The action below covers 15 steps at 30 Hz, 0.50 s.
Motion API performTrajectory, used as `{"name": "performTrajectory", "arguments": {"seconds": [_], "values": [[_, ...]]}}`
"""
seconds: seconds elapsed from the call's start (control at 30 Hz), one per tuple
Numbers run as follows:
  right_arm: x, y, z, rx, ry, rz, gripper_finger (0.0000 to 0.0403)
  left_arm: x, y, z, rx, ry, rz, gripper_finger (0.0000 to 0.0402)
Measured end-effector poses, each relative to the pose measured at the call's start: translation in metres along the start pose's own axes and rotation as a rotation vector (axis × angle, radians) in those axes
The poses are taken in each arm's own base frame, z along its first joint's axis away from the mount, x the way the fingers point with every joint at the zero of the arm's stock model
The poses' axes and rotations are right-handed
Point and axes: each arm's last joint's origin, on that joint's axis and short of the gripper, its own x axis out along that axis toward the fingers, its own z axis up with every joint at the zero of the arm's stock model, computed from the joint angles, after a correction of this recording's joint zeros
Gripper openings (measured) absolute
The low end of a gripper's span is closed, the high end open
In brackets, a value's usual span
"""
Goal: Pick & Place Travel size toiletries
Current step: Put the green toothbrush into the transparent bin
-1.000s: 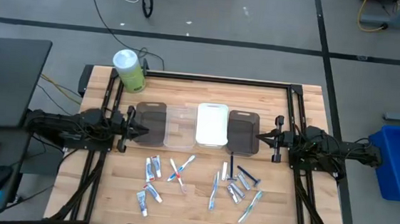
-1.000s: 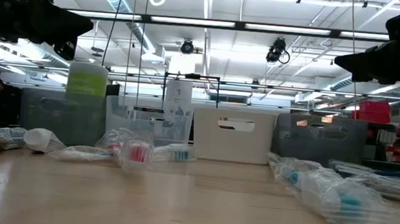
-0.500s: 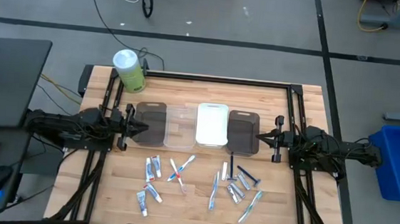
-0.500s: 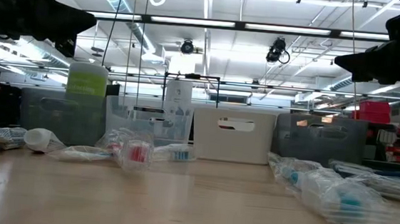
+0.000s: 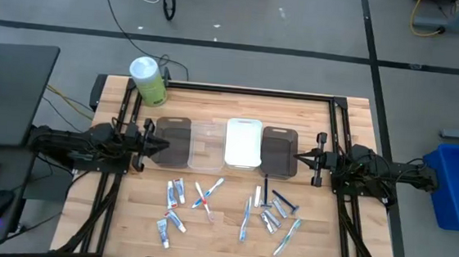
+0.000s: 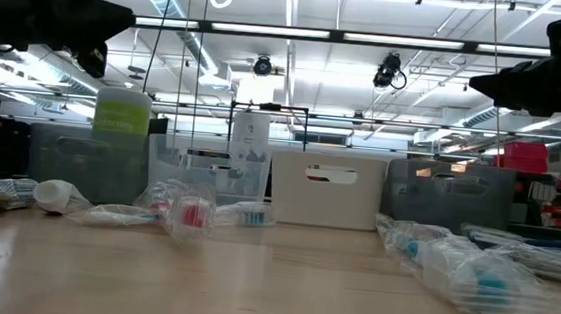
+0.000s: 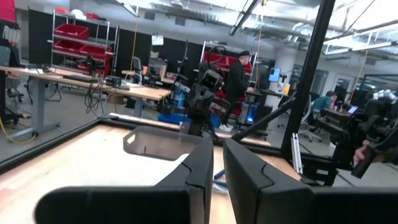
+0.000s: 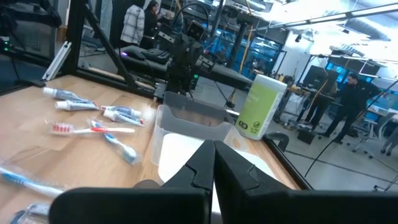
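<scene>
The travel size toiletries lie loose on the near half of the table. There are toothpaste tubes, crossed toothbrushes, black razors and small silvery tubes. My left gripper hovers level at the table's left side, pointing at the left dark tray. It is slightly open with nothing in it; the left wrist view shows only a thin slit between the fingers. My right gripper hovers level at the right side, pointing at the right dark tray. It is shut and empty.
Across the table's middle, between the two grippers, stands a row of a dark tray, a clear tray, a white tray and another dark tray. A green-white canister stands at the far left corner. People move in the room beyond the table.
My left gripper has tipped up a little and rolled slightly without leaving its place. My right gripper has stayed still. The toiletries and the trays have stayed where they were.
</scene>
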Motion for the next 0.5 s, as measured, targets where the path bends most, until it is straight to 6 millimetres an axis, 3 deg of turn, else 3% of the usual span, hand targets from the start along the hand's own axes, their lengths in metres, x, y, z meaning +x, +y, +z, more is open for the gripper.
{"name": "performTrajectory", "arguments": {"seconds": [0.33, 0.5], "values": [[-0.0001, 0.0003, 0.0026, 0.051, -0.035, 0.028, 0.0013, 0.0, 0.0001, 0.0009, -0.033, -0.011, 0.007, 0.0046], [-0.0001, 0.0001, 0.0032, 0.191, -0.039, 0.029, 0.0014, 0.0, 0.0004, 0.001, -0.057, -0.014, 0.017, 0.0045]]}}
